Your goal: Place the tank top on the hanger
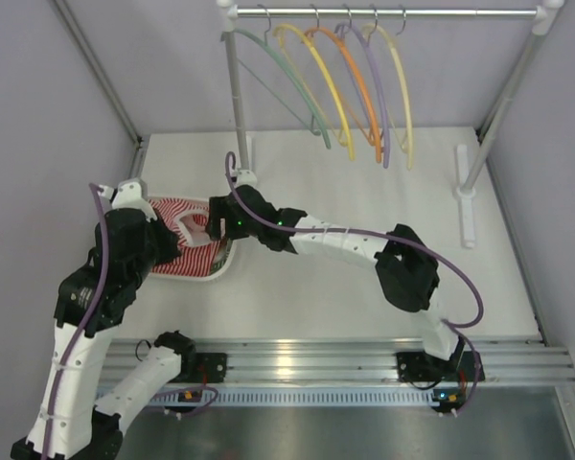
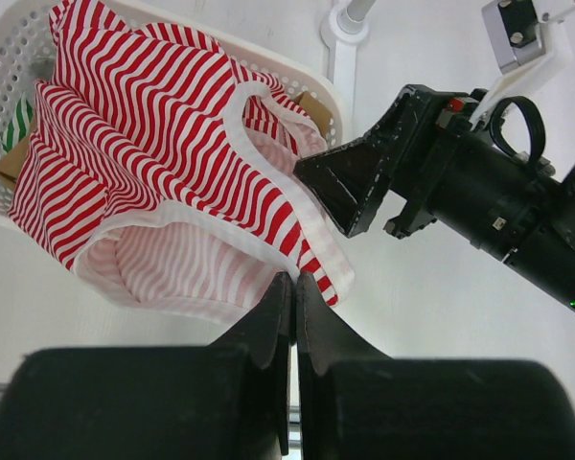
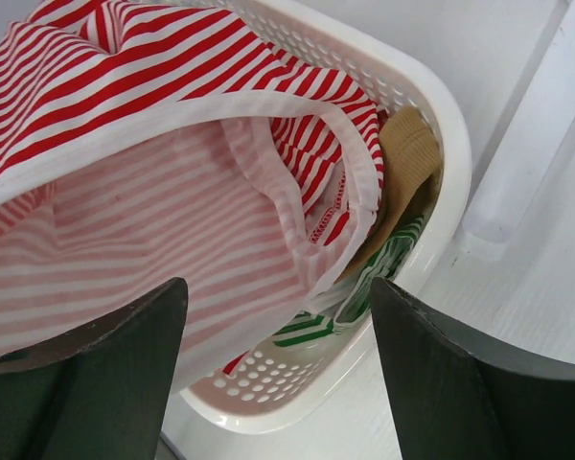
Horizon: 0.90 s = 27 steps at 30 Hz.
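Note:
The red-and-white striped tank top (image 2: 153, 125) lies bunched in a white perforated basket (image 2: 302, 75) at the table's left (image 1: 220, 271). My left gripper (image 2: 295, 280) is shut on the tank top's whitish trim at its near edge. My right gripper (image 3: 273, 299) is open and hovers over the basket's right end, just above the tank top (image 3: 153, 220), touching nothing. It shows in the top view (image 1: 206, 225) beside the left gripper (image 1: 175, 247). The pale cream-yellow hanger (image 1: 403, 96) hangs rightmost on the rail.
A tan garment (image 3: 407, 158) and a green-striped one (image 3: 379, 273) lie under the tank top. Green, golden-yellow, orange and purple hangers hang on the rail (image 1: 383, 13). The rack's posts (image 1: 233, 91) and foot (image 1: 467, 196) stand on the table at the back.

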Each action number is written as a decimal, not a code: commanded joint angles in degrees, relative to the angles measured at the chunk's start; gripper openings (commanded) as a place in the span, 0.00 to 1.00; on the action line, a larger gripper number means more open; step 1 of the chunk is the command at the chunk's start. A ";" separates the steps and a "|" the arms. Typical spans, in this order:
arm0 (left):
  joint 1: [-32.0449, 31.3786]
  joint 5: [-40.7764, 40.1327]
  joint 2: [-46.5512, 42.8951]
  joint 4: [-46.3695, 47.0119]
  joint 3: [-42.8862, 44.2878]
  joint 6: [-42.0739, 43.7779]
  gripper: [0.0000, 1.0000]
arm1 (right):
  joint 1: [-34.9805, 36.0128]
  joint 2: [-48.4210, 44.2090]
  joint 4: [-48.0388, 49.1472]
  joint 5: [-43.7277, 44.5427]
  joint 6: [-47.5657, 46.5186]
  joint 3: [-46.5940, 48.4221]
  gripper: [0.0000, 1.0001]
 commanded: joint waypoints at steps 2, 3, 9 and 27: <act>0.22 0.68 -1.84 -1.30 0.33 -0.76 0.00 | 0.97 2.94 -5.87 2.59 0.96 6.00 0.73; 0.22 0.51 -2.02 -1.57 0.33 -0.76 0.00 | 1.06 3.30 -6.31 2.42 0.96 6.35 0.72; 0.22 0.59 -2.99 -2.01 0.07 -1.02 0.00 | 1.50 4.09 -7.02 1.98 1.93 6.80 0.70; 0.22 0.95 -4.04 -2.45 0.95 -0.59 0.00 | 3.17 4.44 -7.98 0.83 4.65 7.59 0.41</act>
